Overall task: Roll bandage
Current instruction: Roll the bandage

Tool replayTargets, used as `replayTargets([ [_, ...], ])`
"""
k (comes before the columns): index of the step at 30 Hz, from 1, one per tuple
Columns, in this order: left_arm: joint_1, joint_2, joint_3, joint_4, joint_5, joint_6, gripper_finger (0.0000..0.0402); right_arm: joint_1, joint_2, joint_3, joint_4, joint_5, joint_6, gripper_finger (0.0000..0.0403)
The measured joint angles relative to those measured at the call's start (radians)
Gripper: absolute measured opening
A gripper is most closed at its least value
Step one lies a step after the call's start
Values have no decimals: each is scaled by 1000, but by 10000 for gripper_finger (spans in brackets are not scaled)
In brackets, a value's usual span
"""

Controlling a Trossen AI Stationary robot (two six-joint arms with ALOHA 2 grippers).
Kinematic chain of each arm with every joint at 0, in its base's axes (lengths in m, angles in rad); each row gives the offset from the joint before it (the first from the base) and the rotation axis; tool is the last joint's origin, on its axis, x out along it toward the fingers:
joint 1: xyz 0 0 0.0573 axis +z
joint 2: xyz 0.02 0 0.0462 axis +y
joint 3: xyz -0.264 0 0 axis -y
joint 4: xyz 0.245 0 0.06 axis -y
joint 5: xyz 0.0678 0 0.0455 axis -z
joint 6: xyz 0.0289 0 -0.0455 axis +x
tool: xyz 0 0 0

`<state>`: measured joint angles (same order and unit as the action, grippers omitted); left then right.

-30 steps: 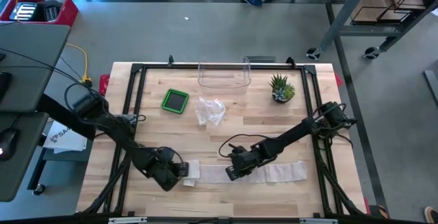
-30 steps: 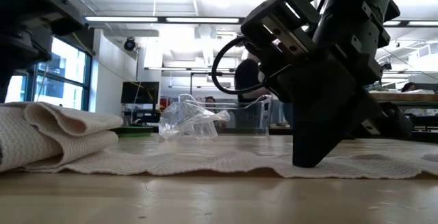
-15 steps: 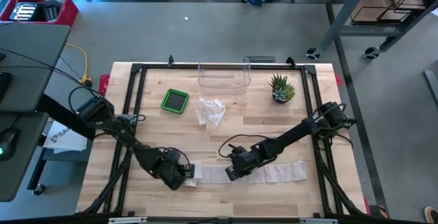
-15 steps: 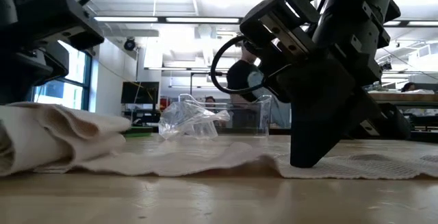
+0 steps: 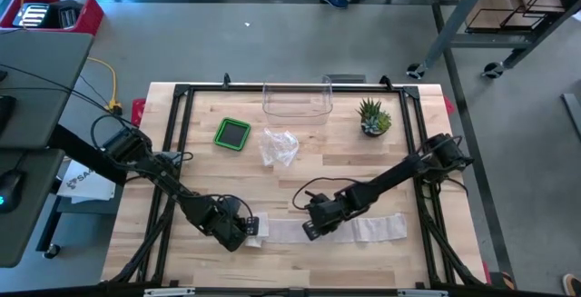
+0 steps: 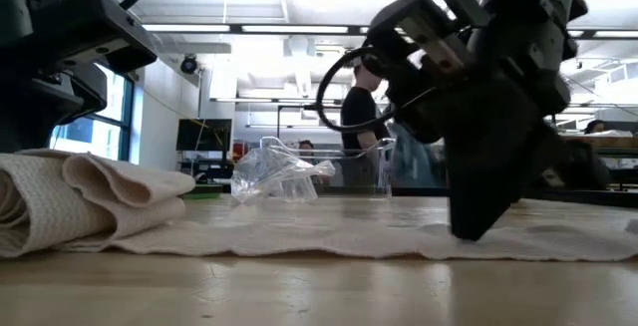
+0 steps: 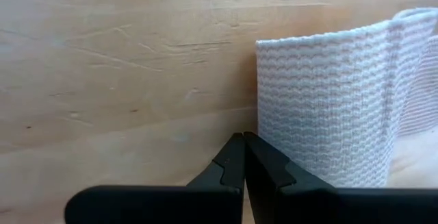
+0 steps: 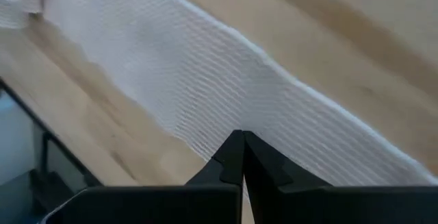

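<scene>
From the high view: the bandage lies along the near edge of the table, mostly flat. Only its left end is bunched into a small loose roll, right by the left gripper. The right gripper sits on the strip around its middle, looks like it's pinning it down. So I'd say the rolling has barely started; most of the length is unrolled.

Low view: you can see the folded-over end of the bandage as a couple of fat loose layers, not a tight roll at all. The rest runs flat across the wood, with the right gripper tip down on it.

Left wrist view: the left gripper has its fingers pressed together with nothing between them, just beside the edge of the rolled end.

Right wrist view: the right gripper is pinched together too, tip against the flat strip, not clamped around it as far as I can tell.
</scene>
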<state>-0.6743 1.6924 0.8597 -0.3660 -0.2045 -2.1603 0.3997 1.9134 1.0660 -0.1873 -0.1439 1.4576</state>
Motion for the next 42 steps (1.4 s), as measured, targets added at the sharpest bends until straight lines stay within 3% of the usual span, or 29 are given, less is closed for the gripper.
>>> replayTargets([
  [5, 0, 0, 0, 2, 1, 9, 0, -7, -36, 0, -89, 12, 1, 0],
  [15, 0, 0, 0, 6, 2, 26, 0, -11, 26, 86, 73, 90, 43, 0],
  [25, 0, 0, 0, 34, -3, 17, 0, -13, 98, 103, 93, 70, 62, 0],
  [42, 6, -18, 5, 76, -15, 25, 0, -19, 101, 103, 54, 72, 45, 0],
])
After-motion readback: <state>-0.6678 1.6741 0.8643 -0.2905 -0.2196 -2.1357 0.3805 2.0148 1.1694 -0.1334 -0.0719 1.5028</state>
